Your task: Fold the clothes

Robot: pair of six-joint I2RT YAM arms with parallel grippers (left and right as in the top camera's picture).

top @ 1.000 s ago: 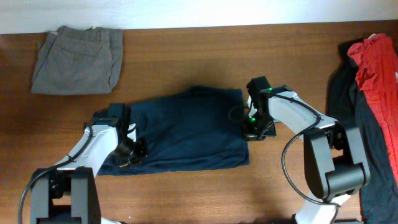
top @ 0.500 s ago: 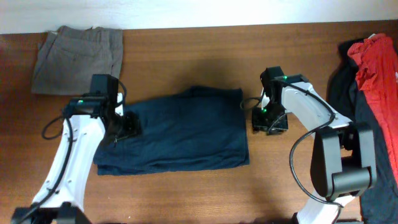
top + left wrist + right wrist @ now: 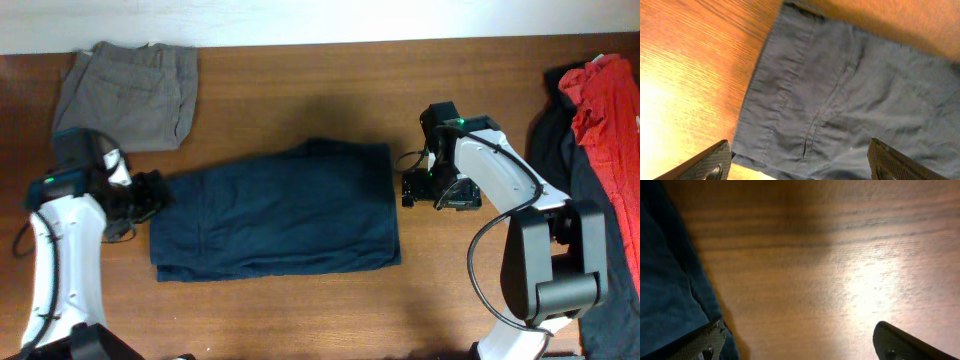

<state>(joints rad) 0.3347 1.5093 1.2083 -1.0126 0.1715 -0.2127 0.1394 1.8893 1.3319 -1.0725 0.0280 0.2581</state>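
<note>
The worktop (image 3: pixel 865 280) is varnished wood, its grain plain to see, with a soft glare where the light strikes. The navy trousers (image 3: pixel 280 210) in the middle are matt, finely textured cloth with stitched seams. The grey-khaki trousers (image 3: pixel 125 95) at the far left corner are matt too. The red garment (image 3: pixel 605 110) at the right edge looks smoother.

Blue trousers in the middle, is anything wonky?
A little. The blue trousers lie folded flat, but their far edge slants, so the shape is lopsided. The red garment is heaped on black clothes at the right.

Navy trousers (image 3: pixel 280 210) folded flat, centre; grey-khaki trousers (image 3: pixel 125 95) folded, top-left; red garment (image 3: pixel 605 110) over black garments (image 3: pixel 552 130), right.
</note>
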